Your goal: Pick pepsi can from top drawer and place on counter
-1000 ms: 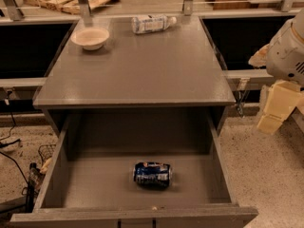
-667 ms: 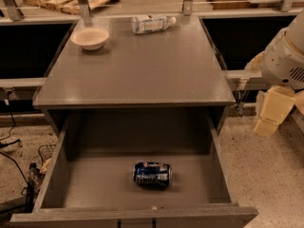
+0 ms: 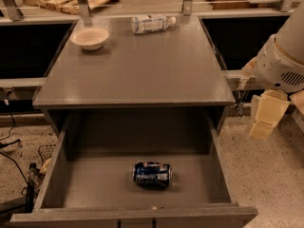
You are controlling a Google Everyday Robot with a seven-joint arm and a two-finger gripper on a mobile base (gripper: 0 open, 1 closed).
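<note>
The gripper (image 3: 266, 118) hangs off the right side of the cabinet, over the floor (image 3: 266, 184), below the white arm housing (image 3: 285, 63). It is fully open; it carries nothing. Over the last second it has sunk a little and drifted left toward the cabinet, which suggests the approach has begun and no grasp has yet been made. The pepsi can (image 3: 152, 174) has not moved. It lies on its side on the floor of the open top drawer (image 3: 216, 151), near the front and about midway between the side walls, touching neither. There is free room all around the can. The overhanging front edge of the table (image 3: 142, 70) limits a descent from behind. A bowl (image 3: 90, 36) and a plastic bottle (image 3: 151, 23) sit at the table's far edge, well apart, leaving its near half bare for placing.
</note>
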